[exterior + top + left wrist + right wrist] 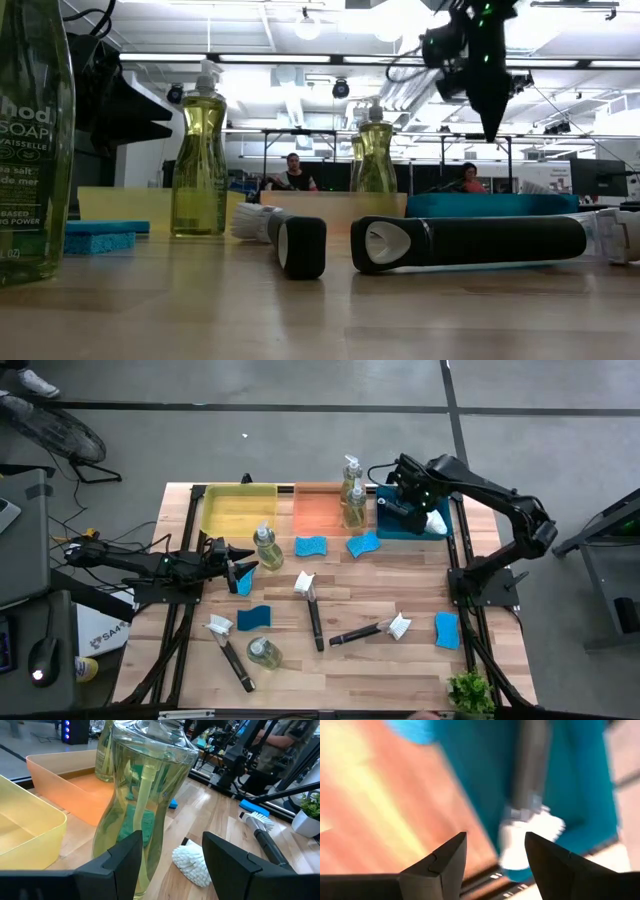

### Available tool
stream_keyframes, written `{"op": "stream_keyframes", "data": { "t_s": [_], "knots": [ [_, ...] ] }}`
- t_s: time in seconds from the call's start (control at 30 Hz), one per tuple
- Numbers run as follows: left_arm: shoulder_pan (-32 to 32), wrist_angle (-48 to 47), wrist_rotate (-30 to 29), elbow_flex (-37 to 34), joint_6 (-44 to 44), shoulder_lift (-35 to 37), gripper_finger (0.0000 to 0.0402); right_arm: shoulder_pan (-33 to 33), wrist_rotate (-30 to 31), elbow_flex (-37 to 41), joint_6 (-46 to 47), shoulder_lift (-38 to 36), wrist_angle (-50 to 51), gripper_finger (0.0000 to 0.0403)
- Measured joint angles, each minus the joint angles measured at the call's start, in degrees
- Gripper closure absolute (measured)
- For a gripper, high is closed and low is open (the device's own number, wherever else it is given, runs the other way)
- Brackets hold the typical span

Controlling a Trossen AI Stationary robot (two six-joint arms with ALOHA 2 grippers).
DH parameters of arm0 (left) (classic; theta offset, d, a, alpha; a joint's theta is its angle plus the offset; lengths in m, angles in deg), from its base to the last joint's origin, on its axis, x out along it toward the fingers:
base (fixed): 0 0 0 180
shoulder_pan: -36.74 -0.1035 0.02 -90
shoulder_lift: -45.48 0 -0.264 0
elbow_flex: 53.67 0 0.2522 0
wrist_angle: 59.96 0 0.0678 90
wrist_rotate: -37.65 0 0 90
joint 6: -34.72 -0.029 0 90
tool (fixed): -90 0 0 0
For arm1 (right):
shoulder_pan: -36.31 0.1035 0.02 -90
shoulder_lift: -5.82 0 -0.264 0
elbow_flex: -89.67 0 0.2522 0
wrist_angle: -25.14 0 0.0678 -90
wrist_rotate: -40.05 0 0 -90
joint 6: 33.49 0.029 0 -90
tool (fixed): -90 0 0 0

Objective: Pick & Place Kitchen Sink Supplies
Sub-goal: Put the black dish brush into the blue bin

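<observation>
My left gripper is open, well above the table. It faces an upright clear pump bottle of yellowish soap that stands just ahead of its fingers. My right gripper is open and points down over the blue tray. In that tray lies a dark-handled dish brush with its white head at the tray's right end. Other brushes, blue sponges and another upright bottle are on the table.
Yellow tray and orange tray sit along the far edge, left of the blue one. Two upright soap bottles stand at the orange tray's right side. A small green plant is at the near right corner. People sit in the room beyond.
</observation>
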State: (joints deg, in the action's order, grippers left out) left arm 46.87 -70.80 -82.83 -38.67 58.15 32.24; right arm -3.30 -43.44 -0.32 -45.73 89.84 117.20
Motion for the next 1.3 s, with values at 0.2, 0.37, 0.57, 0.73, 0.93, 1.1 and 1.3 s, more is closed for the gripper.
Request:
{"op": "stream_keyframes", "data": {
  "t_s": [0.2,0.37,0.57,0.73,0.93,1.1,1.3],
  "knots": [
    [0.0,0.0,0.0,0.0,0.0,0.0,0.0199,6.2,-9.8,0.0,-3.0,-2.8,3.1,0.0208],
    [0.0,0.0,0.0,0.0,0.0,0.0,0.0199,13.1,-13.8,0.0,-3.2,-3.2,4.9,0.0209],
    [0.0,0.0,0.0,0.0,0.0,0.0,0.0199,22.6,-13.6,0.3,-3.2,-3.2,4.6,0.0212],
    [0.0,0.0,0.0,0.0,0.0,0.0,0.0199,31.9,-13.5,4.2,-1.3,-3.1,-0.1,0.0209],
    [0.0,0.0,0.0,0.0,0.0,0.0,0.0199,43.2,-13.6,11.6,7.1,-2.8,-13.7,0.0196],
    [0.0,0.0,0.0,0.0,0.0,0.0,0.0199,49.5,-13.4,16.7,13.0,-0.1,-23.6,0.0166],
    [0.0,0.0,0.0,0.0,0.0,0.0,0.0199,54.2,-12.6,19.0,14.8,5.7,-32.8,0.0133]
  ]
}}
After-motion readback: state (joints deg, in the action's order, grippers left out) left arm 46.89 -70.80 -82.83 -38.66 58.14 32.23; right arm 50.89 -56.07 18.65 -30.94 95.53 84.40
